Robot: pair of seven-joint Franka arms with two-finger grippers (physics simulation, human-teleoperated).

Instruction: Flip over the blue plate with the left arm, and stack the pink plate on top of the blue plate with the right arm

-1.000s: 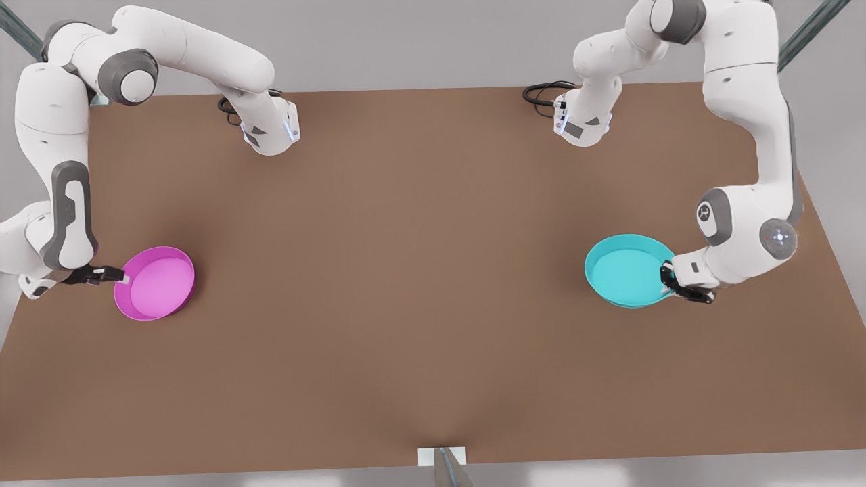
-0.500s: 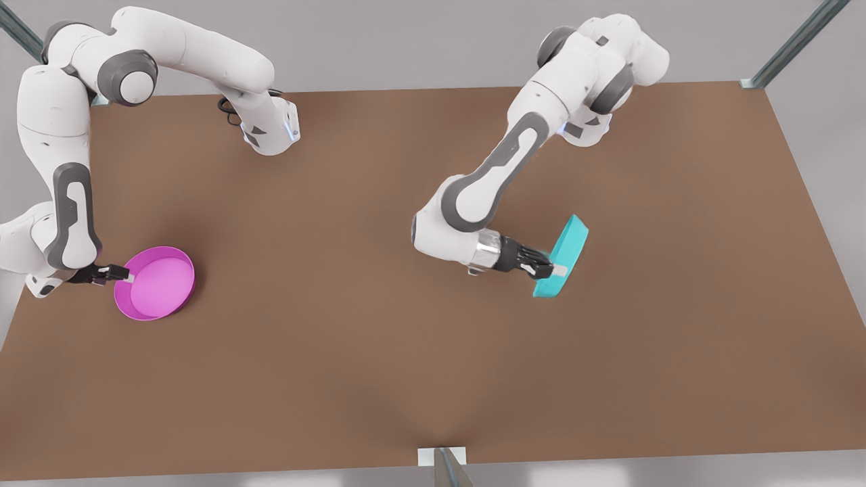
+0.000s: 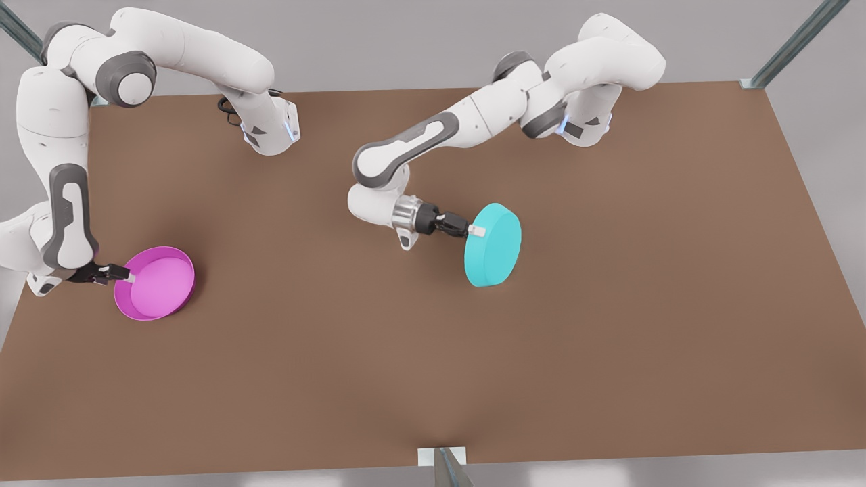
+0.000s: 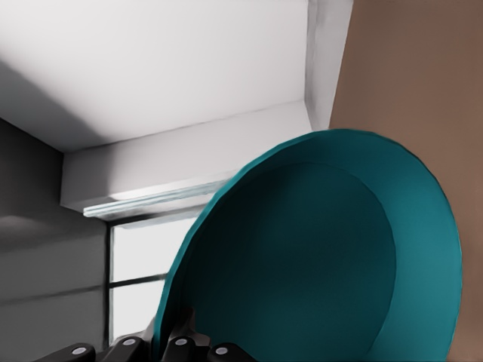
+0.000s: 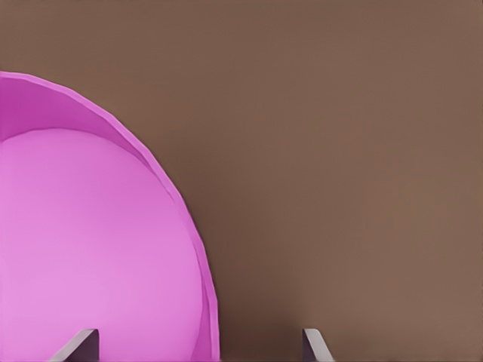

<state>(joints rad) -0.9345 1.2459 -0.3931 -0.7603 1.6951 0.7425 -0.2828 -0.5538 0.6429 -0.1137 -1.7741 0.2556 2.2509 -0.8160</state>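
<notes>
1. My left pincer (image 3: 475, 231) is clamped on the rim of the round, shallow turquoise plate (image 3: 494, 245), holding it above the brown table (image 3: 609, 352) near the middle. The flat base faces the front camera, and my wrist camera looks into the hollow (image 4: 324, 264), so I judge the flip nearly done; the rim grip lets me turn it over.
2. My right pincer (image 3: 125, 275) waits at the front view's left, fingers (image 5: 79, 343) spread wide, one over the round magenta-pink plate (image 3: 157, 283), straddling its rim. That plate rests hollow-up, well apart from the turquoise one.
</notes>
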